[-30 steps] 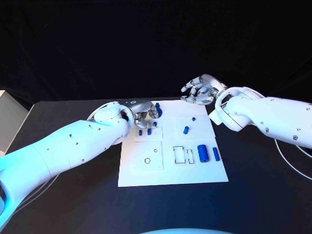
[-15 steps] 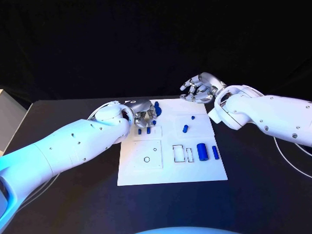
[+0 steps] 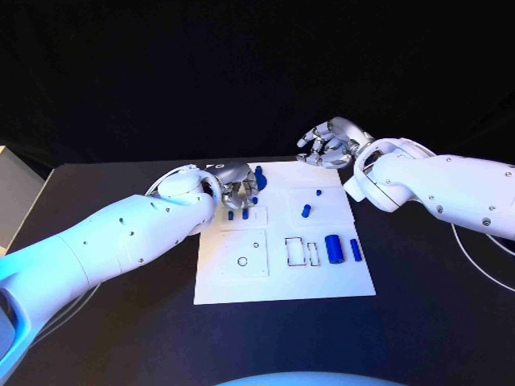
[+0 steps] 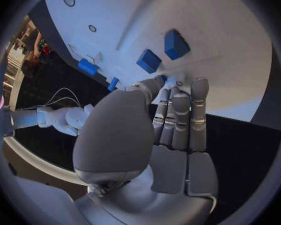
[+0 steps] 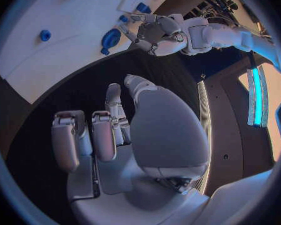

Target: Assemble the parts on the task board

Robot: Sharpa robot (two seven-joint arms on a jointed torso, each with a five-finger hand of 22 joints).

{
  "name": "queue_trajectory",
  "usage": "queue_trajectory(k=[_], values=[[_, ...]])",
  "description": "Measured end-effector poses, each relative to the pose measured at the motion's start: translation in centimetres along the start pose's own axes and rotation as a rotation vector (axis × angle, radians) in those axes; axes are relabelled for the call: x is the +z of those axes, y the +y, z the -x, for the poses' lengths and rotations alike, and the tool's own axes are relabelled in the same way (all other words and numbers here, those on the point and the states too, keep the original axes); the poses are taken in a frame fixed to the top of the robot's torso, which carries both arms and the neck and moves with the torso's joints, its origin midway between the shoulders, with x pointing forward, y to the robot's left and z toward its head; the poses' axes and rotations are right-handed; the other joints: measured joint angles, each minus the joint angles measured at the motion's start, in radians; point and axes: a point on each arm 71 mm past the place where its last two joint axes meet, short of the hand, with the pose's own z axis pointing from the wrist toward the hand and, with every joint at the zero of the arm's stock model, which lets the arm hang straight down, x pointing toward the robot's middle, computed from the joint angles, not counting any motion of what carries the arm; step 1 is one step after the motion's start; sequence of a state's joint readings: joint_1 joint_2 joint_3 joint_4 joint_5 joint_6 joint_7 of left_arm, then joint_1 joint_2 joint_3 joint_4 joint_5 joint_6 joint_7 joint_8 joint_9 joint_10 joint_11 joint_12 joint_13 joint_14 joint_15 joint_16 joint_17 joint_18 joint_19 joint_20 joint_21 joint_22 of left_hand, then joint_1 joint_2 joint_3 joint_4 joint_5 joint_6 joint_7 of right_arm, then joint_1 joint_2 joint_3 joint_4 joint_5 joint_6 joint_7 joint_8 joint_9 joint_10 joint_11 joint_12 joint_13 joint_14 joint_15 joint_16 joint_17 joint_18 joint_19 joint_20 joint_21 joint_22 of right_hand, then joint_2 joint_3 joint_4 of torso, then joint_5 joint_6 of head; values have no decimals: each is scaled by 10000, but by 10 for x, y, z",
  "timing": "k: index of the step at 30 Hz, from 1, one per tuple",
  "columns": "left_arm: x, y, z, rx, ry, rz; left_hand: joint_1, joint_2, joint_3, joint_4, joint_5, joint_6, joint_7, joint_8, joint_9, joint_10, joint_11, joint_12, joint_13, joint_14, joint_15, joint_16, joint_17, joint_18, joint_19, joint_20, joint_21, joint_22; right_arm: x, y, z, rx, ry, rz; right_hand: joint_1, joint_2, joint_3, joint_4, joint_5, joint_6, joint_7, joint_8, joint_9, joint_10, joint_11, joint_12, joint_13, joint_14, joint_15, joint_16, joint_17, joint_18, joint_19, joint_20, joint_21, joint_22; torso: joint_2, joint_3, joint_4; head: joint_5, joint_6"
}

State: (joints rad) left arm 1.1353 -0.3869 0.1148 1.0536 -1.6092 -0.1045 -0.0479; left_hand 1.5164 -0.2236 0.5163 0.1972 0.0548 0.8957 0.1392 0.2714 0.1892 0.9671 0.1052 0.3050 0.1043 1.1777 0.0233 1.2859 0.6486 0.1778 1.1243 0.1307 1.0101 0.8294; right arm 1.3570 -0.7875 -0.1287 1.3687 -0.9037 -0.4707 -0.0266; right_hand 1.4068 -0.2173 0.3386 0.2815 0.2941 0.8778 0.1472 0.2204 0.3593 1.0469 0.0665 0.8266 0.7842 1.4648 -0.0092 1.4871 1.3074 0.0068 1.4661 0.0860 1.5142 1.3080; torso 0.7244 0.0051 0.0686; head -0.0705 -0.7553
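Board (image 3: 283, 277) lies mid-worktop (image 3: 118, 322), long side running away from the robot. Blue parts (image 3: 335, 252) sit at three spots: two long pieces by the right edge, near the outlined slots; two small ones toward the far right corner; a cluster at the far left corner.

Left robot hand (image 3: 236, 187) is over that far left cluster. In the left wrist view its fingers (image 4: 180, 116) are curled toward the thumb and close together, tips down at the board just beside two blue blocks (image 4: 160, 54). Cannot tell whether anything is held; a bit of blue shows at the tips.

Right robot hand (image 3: 327, 149) hangs above the far edge of the board, fingers loosely curled and apart, holding nothing.

Judgement: step in hand is a pick or seat at the far left cluster.

To do it well:
- come down square to the board so neighbours are not knocked;
- pinch one piece only, by its sides;
- check the grip before lifting;
- keep the right robot hand clear of the far edge.
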Motion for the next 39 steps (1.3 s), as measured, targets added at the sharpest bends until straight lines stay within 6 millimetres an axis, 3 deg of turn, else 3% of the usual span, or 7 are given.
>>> queue_trajectory(k=[22, 24, 26, 31, 39], values=[[4, -5, -4, -102, 127, -37, -78, -78, 151, -41, 0, 35, 36, 50, 22, 34, -34, 79, -3, 74, -1, 83, 74, 0, 33, -35, 104, 128, 0, 1, 0, 4, 9, 10, -39, -39, 28, -28, 60, -2, -2, 0, -1, 17, 17, -44, -27, 0, 0, -55, 0, 0, -1, 1, 0, -3, 4, -3, -2, -69, -77], [4, -5, -4, -99, 137, -38, -78, -77, 151, -42, 0, 36, 36, 50, 22, 34, -34, 79, -3, 74, -1, 83, 85, -140, 34, -35, 105, 149, 0, 1, 0, 4, 9, 11, -39, -39, 28, -28, 60, -3, -2, 40, -1, 18, 17, -44, -27, 0, 0, -55, 0, 0, -1, 1, 0, -3, 3, -4, -2, -72, -81], [4, -5, -4, -97, 147, -37, -78, -78, 198, -55, 0, 35, 36, 49, 22, 34, -34, 79, -3, 74, -1, 120, 85, -163, 33, -35, 142, 158, 0, 1, 0, 5, 11, 12, -39, -39, 28, -28, 60, -3, -3, 40, -1, 18, 18, -44, -27, 0, 0, -55, 0, 0, -1, 1, 1, -4, 2, -6, -2, -75, -87], [4, -5, -4, -95, 159, -24, -78, -77, 443, -171, 0, 109, 3, 54, 76, 36, -36, 206, -2, 108, -29, 213, 135, -163, 75, -63, 272, 284, 0, 1, -1, 6, 15, 18, -39, -39, 28, -28, 60, -6, -5, 40, 7, 57, -20, -44, -53, 0, 0, -56, 0, 0, -1, 1, 0, -5, 0, -9, -2, -77, -96], [5, -4, -4, -89, 172, 6, -186, 30, 900, -570, 0, 502, -33, 289, 246, 376, -195, 543, 100, 359, -108, 490, 466, -163, 308, -94, 772, 818, 0, 2, -1, 9, 22, 27, -39, -39, 27, -28, 60, -18, -17, 40, 8, 57, -18, -44, -56, 0, 0, -56, 0, 0, -1, 1, 1, -5, 3, -9, -4, -81, -123]])
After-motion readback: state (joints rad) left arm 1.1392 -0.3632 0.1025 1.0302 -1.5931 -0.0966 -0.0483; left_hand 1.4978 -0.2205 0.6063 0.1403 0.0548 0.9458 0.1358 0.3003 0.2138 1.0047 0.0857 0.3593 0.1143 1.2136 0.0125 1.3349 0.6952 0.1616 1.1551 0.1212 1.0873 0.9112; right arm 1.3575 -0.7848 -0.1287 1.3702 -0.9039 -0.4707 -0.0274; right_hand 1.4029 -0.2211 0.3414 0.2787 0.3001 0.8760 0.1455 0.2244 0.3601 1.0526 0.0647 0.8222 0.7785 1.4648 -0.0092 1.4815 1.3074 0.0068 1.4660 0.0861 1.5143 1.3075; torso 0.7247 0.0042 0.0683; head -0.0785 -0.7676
